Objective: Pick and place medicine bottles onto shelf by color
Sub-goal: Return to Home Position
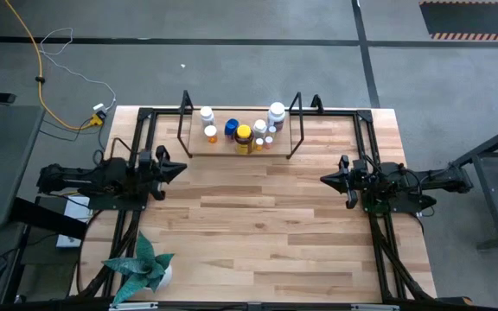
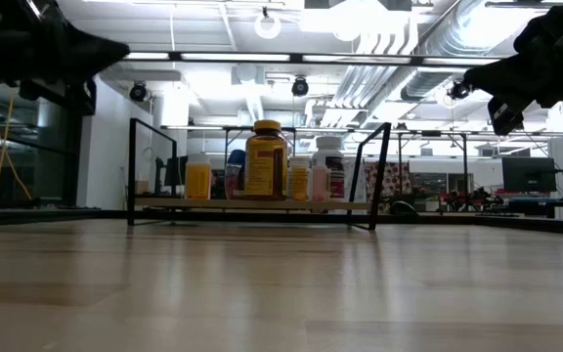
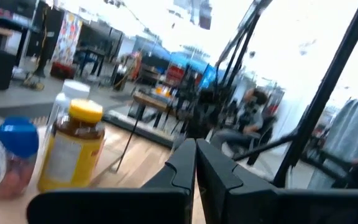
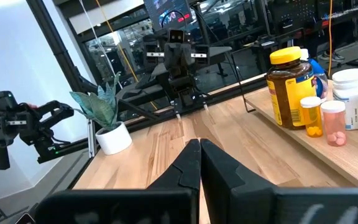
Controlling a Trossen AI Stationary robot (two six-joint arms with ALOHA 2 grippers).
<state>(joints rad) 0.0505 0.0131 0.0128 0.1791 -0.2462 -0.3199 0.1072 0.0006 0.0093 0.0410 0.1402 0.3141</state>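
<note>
Left jaws and right jaws are both closed and empty, parked over opposite desk (image 1: 258,233) sides, the left ones close to the shelf (image 1: 195,143). All medicine bottles (image 1: 276,112) stand on the shelf, amber bottle (image 1: 243,138) at its front edge. Reads as homing nearly done; next move needs nothing gripped.

A teal spiky plant (image 1: 141,268) in a white pot (image 4: 114,138) stands at the left-hand corner of the pale wooden tabletop (image 1: 258,229), at the bottom edge in the high view, with black frame rails right beside it. Out on the grey floor a yellow cable (image 1: 39,79) snakes toward the far left corner (a thin white one loops beside it). Overhead, silver ducts (image 2: 428,44) and bright lights; a dark monitor (image 2: 528,174) sits far off.
</note>
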